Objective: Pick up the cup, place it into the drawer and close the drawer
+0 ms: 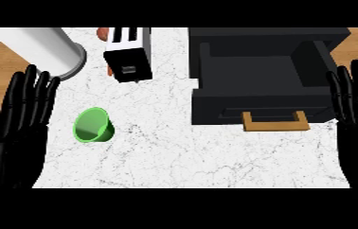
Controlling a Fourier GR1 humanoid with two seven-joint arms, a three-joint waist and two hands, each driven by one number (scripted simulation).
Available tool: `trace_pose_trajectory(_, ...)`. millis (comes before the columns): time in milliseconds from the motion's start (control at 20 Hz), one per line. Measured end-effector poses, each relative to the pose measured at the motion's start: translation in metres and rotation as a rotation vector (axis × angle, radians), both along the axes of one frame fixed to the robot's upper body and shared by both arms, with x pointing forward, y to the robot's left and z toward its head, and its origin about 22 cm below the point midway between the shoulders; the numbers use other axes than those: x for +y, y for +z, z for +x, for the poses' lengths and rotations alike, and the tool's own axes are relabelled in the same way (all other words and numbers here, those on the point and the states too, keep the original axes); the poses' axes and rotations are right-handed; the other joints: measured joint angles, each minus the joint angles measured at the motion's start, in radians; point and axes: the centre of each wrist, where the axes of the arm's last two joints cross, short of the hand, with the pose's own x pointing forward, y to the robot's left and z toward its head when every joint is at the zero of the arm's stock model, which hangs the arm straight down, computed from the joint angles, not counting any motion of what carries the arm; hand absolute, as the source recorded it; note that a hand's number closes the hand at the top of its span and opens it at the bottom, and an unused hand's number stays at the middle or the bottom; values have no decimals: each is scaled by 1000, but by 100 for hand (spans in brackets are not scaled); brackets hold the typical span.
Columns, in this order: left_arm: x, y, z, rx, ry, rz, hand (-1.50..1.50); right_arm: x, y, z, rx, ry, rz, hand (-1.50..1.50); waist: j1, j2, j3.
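A white marbled counter fills the frame. At the left edge the left hand rests open, fingers straight; the green cup stands upright just right of it, apart from it. At the right edge the right hand looks open too, though only partly visible. Beside it stands the dark drawer, pulled open, wooden handle nearest. Farther off, upper left: a toaster and a white cylinder.

The black left hand is held open at the view's left edge, fingers straight and pointed upward, palm flat. The black right hand is seen at the right edge, likewise open with fingers extended upward.
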Motion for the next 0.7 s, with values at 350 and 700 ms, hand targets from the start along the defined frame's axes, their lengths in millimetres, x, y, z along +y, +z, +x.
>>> trace_pose_trajectory(350,38,-4,4,4,-211,-4,-150,3,2,4,29,66,19,-150,14,11,-10)
trace_pose_trajectory(700,84,-31,25,175,-265,-148,-150,11,-1,20,155,163,-5,-150,15,14,-11)
